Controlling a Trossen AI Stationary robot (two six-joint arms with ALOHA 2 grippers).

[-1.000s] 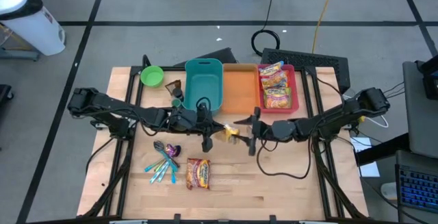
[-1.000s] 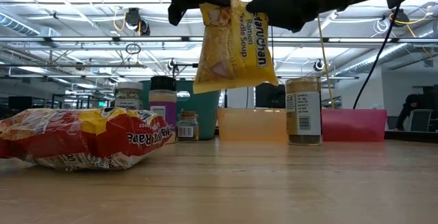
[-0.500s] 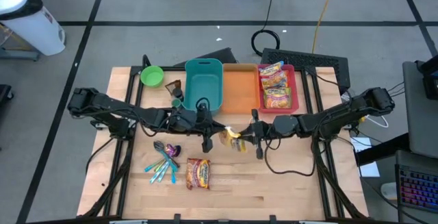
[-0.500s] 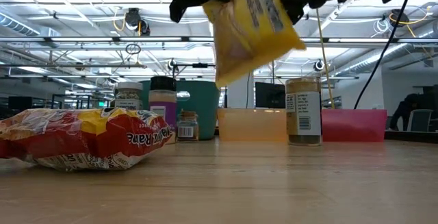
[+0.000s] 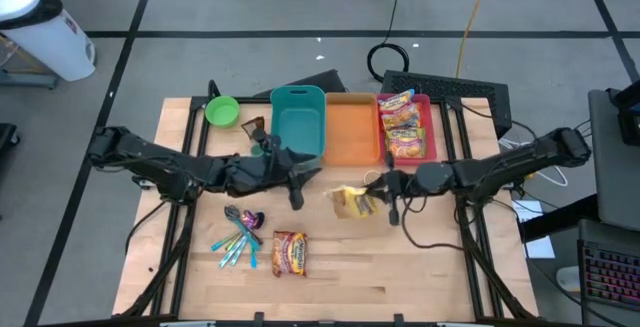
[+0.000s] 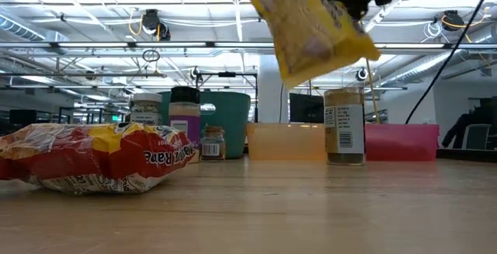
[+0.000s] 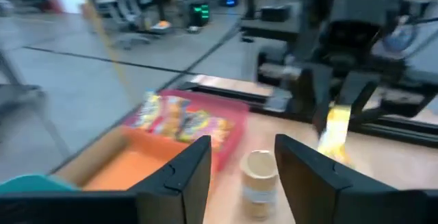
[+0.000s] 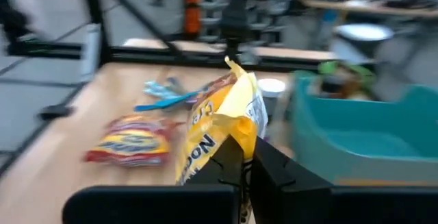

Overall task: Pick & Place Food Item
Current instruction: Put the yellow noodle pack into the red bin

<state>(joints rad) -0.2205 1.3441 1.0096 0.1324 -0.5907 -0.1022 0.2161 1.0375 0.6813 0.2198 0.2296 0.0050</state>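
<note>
Yellow noodle packet held aloft over mid-surface.

We see the right end effector (image 5: pixel 381 193) pinching the yellow noodle packet (image 5: pixel 351 201) by one edge, well above the surface (image 5: pixel 430 267), just in front of the orange bin (image 5: pixel 352 132). The left end effector (image 5: pixel 300 180) hangs spread and empty near the teal bin (image 5: pixel 298 122). Bare wood lies open under and in front of the packet; a red ramen pack (image 5: pixel 290 253) and blue utensils (image 5: pixel 238 242) sit toward the front left.

High view looks straight down; low view sits at tabletop level; both share the yellow packet (image 5: pixel 349 200).
</note>
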